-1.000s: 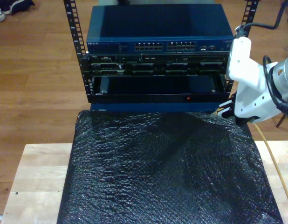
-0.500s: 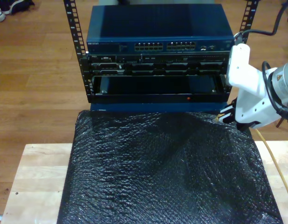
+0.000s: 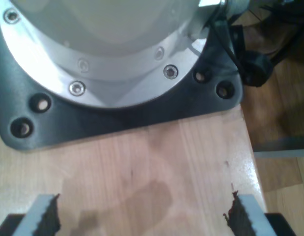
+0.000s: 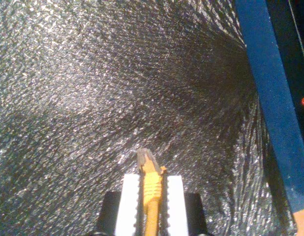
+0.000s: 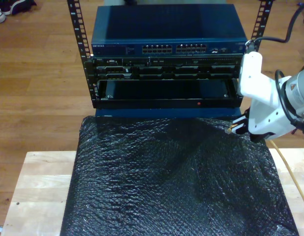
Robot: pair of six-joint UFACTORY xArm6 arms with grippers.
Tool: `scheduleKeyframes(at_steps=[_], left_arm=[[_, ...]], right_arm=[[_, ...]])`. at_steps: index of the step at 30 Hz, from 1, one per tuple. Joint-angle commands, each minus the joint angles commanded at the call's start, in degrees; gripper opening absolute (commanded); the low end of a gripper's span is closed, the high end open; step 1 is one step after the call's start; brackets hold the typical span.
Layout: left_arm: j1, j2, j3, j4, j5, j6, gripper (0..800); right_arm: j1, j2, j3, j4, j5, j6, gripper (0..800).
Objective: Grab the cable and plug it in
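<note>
The yellow-orange cable (image 4: 151, 209) is pinched between the white fingers of my second gripper (image 4: 152, 186). Its clear plug (image 4: 145, 158) sticks out past the fingertips, over the black bubble sheet (image 4: 117, 88). In the exterior view, my second gripper (image 5: 239, 128) hovers at the sheet's far corner on the exterior view's right, just in front of the rack. The cable (image 5: 289, 169) trails back toward the near edge. The blue switch (image 5: 169, 39) with its rows of ports (image 5: 174, 48) tops the rack. My first gripper (image 3: 142, 216) stands open over bare wood, nothing between its fingers.
The black rack (image 5: 164, 81) holds several units under the switch, with a dark open bay low down. The black bubble sheet (image 5: 171, 177) covers most of the wooden table (image 5: 39, 187). A black arm base plate (image 3: 117, 113) is bolted to the wood (image 3: 157, 167) near my first gripper.
My second gripper has sunk a little toward the black sheet with the cable still in it, and the plug tip has shifted slightly to the exterior view's left.
</note>
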Motion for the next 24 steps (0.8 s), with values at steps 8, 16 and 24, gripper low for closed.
scheduleKeyframes(at_steps=[8, 16, 24], left_arm=[[0.26, 0.0, -0.09, 0.0, 0.0, 0.09, 800], [0.26, 0.0, -0.09, 0.0, 0.0, 0.09, 800], [0.26, 0.0, -0.09, 0.0, 0.0, 0.09, 800]], right_arm=[[2.55, 0.44, 1.85, -2.11, -9.58, -0.26, 0], [6.77, 3.69, 1.93, -6.51, -18.55, -0.26, 0], [10.2, 7.65, 1.93, -10.2, -30.33, -0.26, 0]])
